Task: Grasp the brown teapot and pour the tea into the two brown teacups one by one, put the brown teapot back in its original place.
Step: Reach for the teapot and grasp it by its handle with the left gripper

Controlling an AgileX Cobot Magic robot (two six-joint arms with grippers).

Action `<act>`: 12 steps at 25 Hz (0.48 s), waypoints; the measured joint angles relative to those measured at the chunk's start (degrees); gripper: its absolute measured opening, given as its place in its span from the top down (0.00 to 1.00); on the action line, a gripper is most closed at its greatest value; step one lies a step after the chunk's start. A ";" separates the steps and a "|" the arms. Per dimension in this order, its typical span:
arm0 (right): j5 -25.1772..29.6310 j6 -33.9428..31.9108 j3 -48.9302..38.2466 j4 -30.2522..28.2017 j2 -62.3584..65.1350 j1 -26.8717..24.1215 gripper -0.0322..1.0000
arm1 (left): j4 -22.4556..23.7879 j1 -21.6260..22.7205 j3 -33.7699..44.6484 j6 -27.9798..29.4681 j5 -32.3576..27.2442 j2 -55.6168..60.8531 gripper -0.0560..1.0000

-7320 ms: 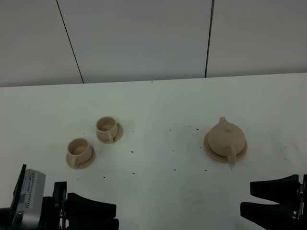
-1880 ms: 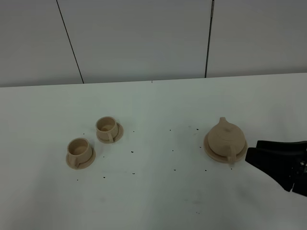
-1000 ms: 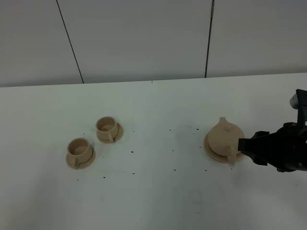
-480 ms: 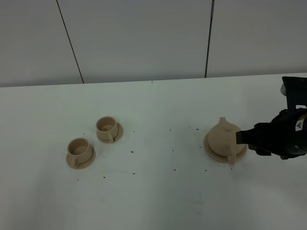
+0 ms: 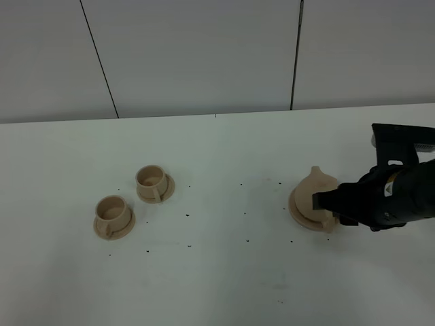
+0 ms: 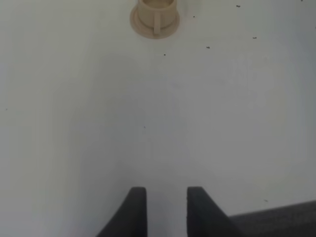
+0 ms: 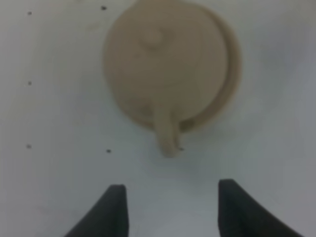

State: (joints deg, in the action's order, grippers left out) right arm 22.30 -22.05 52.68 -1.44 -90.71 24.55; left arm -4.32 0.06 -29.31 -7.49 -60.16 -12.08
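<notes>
Take the brown teapot (image 7: pixel 158 64) by its loop handle (image 7: pixel 167 134), not by the round belly, which looks too wide and smooth for a sure pinch. Bring the fingers down on either side of the loop, close across its thin width, and grip near the body so the pot does not swing when tipped. Keep the lid's knob (image 7: pixel 152 37) clear of the wrist. Lift straight up before carrying across, lest the foot drag the plate along.

Stands upright on the original place (image 7: pixel 233 69), a flat round plate toward the right of the table (image 5: pixel 224 272). Sits off the plate's middle in the right wrist view, with more rim bare on one side. Runs long from spout to handle: in the high view, spout tip (image 5: pixel 315 171) toward the far wall, handle toward the near edge and a little rightward. Points that handle into the gap ahead of the right gripper (image 7: pixel 171 191), roughly midway between its two fingers.

As for that gripper: spread wide, wider than the loop, gripping nothing, tips short of the handle's end. Overlaps the pot's right flank in the high view, so probably hangs above it and not against it — height not clear.

Farther out, find the two brown teacups (image 5: pixel 151 182) on their saucers, well apart to the left, handles toward the near edge. Beyond those, note the left gripper (image 6: pixel 165 195) over bare table — jaws slightly apart, empty, one cup (image 6: pixel 156 12) far ahead.
</notes>
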 joint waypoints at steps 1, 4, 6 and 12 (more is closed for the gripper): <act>-0.36 -0.63 0.18 0.06 -0.36 0.46 0.58 | 0.00 0.00 0.00 0.00 0.00 0.00 0.69; -0.76 -1.65 1.49 0.11 -1.96 1.14 0.58 | 0.00 0.00 0.00 0.00 0.00 0.00 0.69; -0.92 -1.72 2.59 0.11 -3.27 1.46 0.58 | 0.00 0.00 0.00 0.00 0.00 0.00 0.69; -2.02 -1.78 4.48 0.24 -6.73 1.83 0.58 | 0.00 0.00 0.00 0.00 0.00 0.00 0.69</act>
State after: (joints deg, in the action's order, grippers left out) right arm 20.28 -23.82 57.16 -1.20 -97.44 26.38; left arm -4.32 0.06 -29.31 -7.49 -60.16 -12.08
